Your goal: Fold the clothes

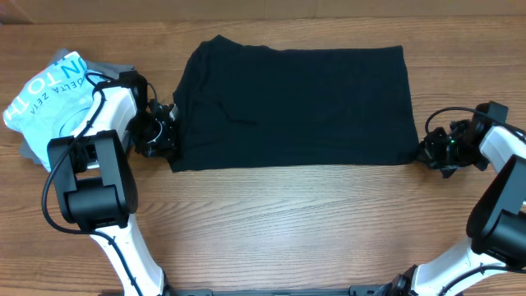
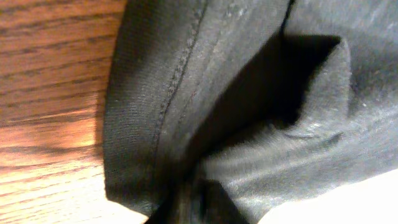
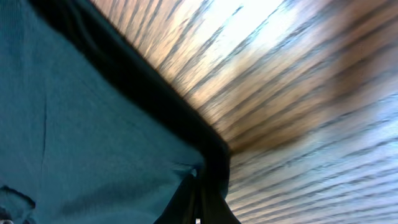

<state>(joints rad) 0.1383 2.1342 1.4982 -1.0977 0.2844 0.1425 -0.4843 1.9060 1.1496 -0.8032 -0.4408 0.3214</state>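
The table [image 1: 288,222] lies open in front of the black T-shirt [image 1: 296,107]; a blue shirt [image 1: 49,90] crowds the far-left corner

T-shirt [image 1: 296,103] flat on table [image 1: 271,230] between left arm [image 1: 94,177] and right arm [image 1: 501,205]; garment heap [image 1: 49,94] beside left arm.

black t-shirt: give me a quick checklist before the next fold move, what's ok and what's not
1. Left gripper shut on the black T-shirt at its left edge: ok.
2. Right gripper shut on its lower right corner: ok.
3. T-shirt spread flat, only slight wrinkles: ok.
4. T-shirt wholly on the table: ok.
5. Light blue shirt apart from the black one: ok.
6. How many layers each grip holds: cannot tell.
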